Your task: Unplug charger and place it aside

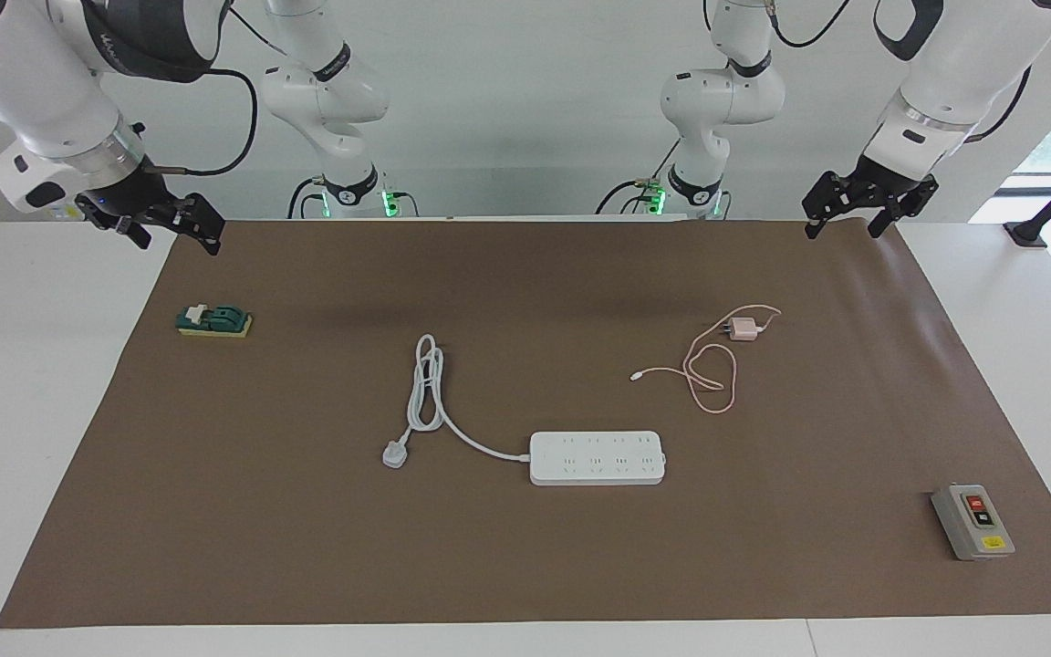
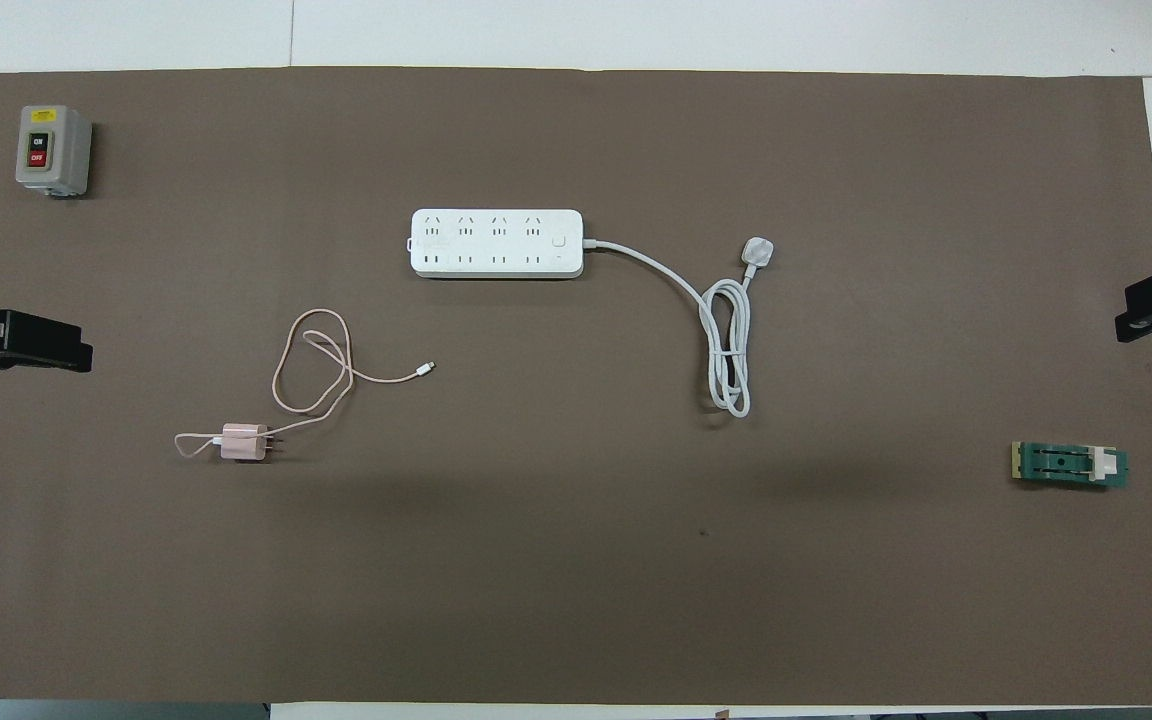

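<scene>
Lying unplugged on the brown mat [image 1: 525,566], the charger [image 1: 745,329] sits apart from the power strip [image 1: 598,457], at about its 1 o'clock in the facing view, its pink cable [image 1: 706,374] looped beside it. Left gripper [image 1: 869,205] hovers over the mat's left edge, fingers spread, holding nothing. Right gripper [image 1: 156,226] hangs by the right edge, likewise open and empty.

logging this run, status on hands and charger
Left hand and right hand both parked at mat edges, empty. Charger unplugged, lying apart from power strip. Nothing in the way.
</scene>
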Robot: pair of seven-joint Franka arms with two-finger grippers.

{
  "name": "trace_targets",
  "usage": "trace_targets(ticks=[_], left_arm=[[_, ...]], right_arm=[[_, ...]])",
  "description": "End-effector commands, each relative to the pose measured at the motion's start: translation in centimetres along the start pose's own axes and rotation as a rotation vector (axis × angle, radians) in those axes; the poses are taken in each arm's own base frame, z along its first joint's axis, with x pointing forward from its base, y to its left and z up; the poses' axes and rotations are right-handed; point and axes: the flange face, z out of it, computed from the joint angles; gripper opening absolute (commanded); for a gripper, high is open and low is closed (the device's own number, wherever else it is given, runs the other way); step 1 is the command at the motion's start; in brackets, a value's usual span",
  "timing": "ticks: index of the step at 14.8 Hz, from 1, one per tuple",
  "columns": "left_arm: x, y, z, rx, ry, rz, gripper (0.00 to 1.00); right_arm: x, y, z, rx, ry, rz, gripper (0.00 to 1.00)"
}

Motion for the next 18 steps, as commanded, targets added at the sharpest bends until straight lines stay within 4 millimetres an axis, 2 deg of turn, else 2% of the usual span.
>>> trace_targets(ticks=[1,7,9,12,18], left_arm=[[-0.1,-0.1,-0.6,0.002,-0.007,0.007,1.00],[-0.1,-0.2,-0.8,0.002,-0.004,0.006,1.00],[-0.1,-0.3,-0.8,0.001,-0.004,0.004,1.00],[-0.1,-0.5,-0.9,0.001,-0.002,0.001,1.00],[-0.2,-0.6,-0.9,0.001,-0.007,-0.002,1.00]], right_arm=[[-0.3,-0.1,-0.1,0.017,0.008,-0.031,1.00],[-0.3,0.3,-1.2,0.022,0.047,-0.015,1.00],[0.3,-1.3,-0.6,0.016,0.082,-0.050,1.00],[0.7,-1.2,0.7,0.016,0.062,-0.054,1.00],[0.6,-1.1,0.9,0.016,0.042,-0.051,1.00]])
